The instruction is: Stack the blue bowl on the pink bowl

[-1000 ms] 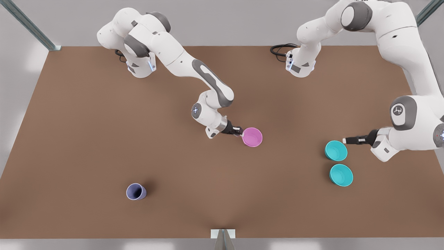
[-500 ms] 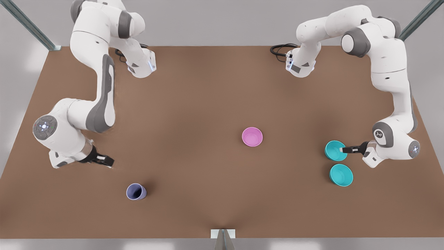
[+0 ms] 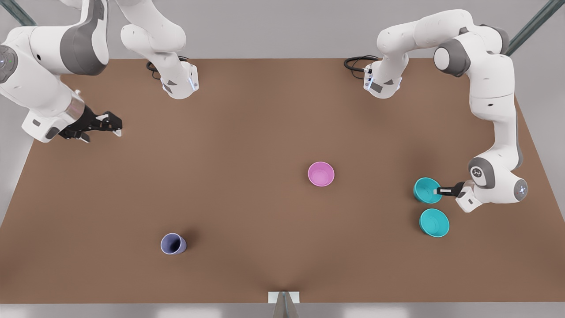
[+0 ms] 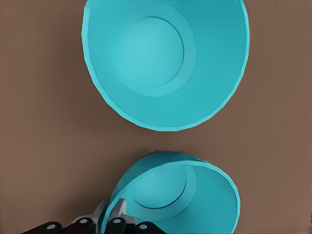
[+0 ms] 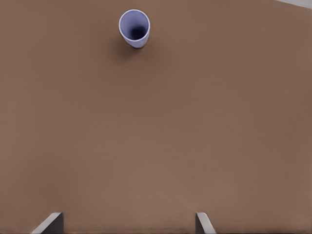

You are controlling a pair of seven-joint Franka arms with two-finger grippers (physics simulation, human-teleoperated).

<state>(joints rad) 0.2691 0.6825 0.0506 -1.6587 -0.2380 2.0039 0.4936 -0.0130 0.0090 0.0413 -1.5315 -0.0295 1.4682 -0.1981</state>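
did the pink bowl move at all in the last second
No. In the front view the pink bowl sits at the same spot on the table, same offset from the two teal bowls and the lavender cup.

**No readable text in the scene**

We find no words, labels, brands or numbers that we can read on anything here. The nearest thing to a sign is a small white emblem on a grey joint cap of the arm on the front view's right; we cannot make out what it depicts.
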